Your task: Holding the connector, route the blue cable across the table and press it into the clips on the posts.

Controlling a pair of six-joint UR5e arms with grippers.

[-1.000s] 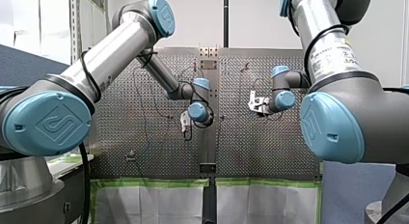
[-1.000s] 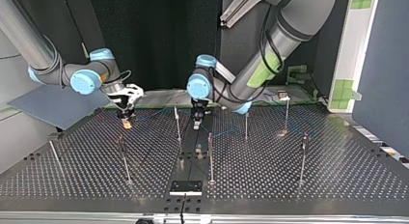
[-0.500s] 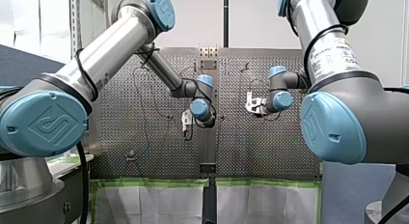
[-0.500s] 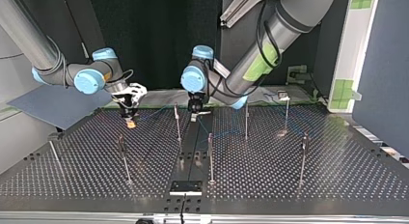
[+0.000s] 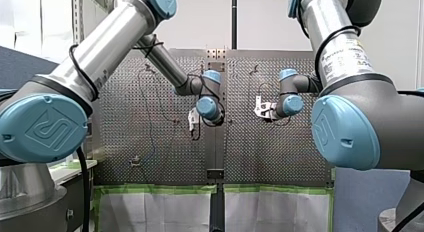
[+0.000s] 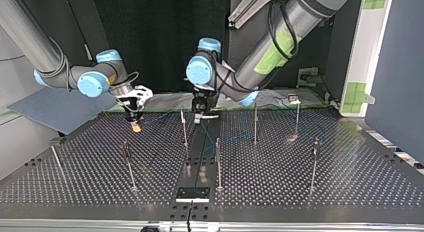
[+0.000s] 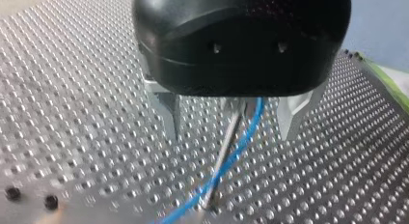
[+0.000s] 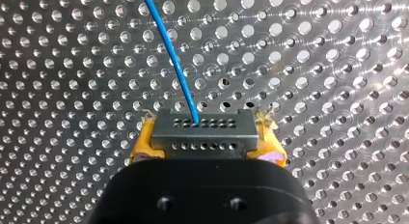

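**Item: blue cable (image 8: pixel 171 55) with connector (image 8: pixel 202 130).** The cable was thin, a single strand, bright blue. The connector was a small grey metal block with two rows of small holes on its face. The cable left it from the upper row.

**Location relative to right tool (image 8: pixel 207 143).** The connector sat clamped between the yellow pads (image 8: pixel 143 142), one pad on each short side. The cable ran straight ahead of the tool and away over the perforated bench (image 6: pixel 300 192). In the top view this tool hung low over the bench at the left, near the far edge.

**Location relative to left tool (image 7: pixel 231 134).** The tool had a black body and two metal fingers (image 7: pixel 170 113), which stood apart and gripped nothing. A thin metal post (image 7: pixel 223 156) and a run of the cable passed between them, the cable lying close alongside the post. Contact between the two could not be told. The clips were too small to make out.

**Edges and room.** In the top view the left tool hung over the bench's middle strip, just beside a post (image 6: pixel 183 127). Further posts (image 6: pixel 218 162) stood spaced across the bench, well apart from one another. A green-taped bench edge (image 7: pixel 396 81) lay beyond the left tool's outer finger.
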